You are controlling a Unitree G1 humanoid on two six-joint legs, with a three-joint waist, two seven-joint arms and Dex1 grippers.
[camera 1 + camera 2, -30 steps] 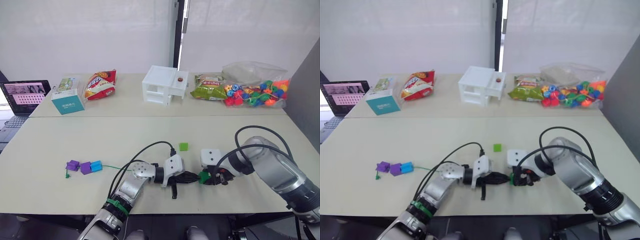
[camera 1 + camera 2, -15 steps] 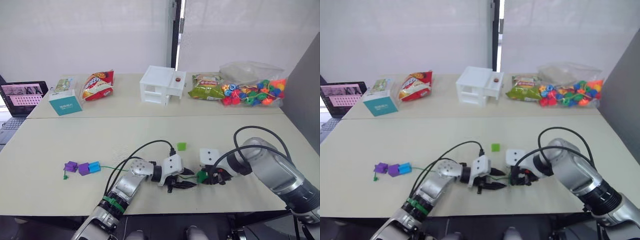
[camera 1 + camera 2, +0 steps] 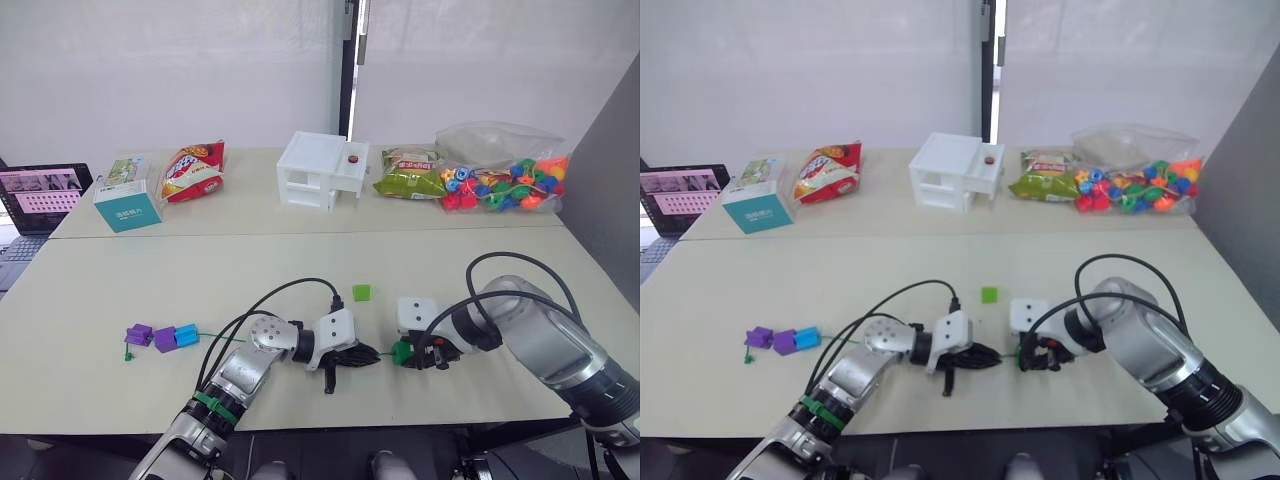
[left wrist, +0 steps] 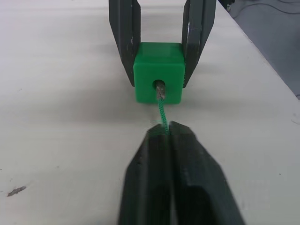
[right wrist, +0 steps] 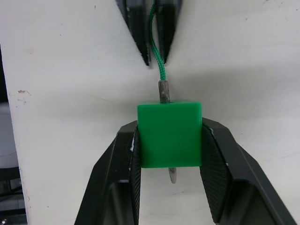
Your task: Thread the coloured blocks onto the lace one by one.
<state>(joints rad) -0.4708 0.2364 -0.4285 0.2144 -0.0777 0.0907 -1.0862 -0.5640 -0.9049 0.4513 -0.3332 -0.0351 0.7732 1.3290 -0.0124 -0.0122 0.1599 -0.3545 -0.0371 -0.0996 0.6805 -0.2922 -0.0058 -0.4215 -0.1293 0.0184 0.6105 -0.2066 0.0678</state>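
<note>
1. Lace (image 3: 215,336) lies on the bench (image 3: 120,290) in the left eye view. Two purple blocks (image 3: 150,335) and a blue block (image 3: 187,334) sit on its far end. A light green block (image 3: 362,292) lies alone.
2. In the left wrist view, the left pincer (image 4: 166,133) is pinched shut on the lace, just behind the grey tip (image 4: 160,87).
3. In the right wrist view, the right pincer (image 5: 169,136) squeezes the dark green block (image 5: 170,135). The tip pokes out its far side.
4. Half a second ago the left pincer was open.

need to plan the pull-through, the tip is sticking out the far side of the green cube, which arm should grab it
Right. The right gripper is shut on the green cube. The left gripper only pinches the lace behind the cube, so it could probably let go and hold the cube while the right takes the tip.
</note>
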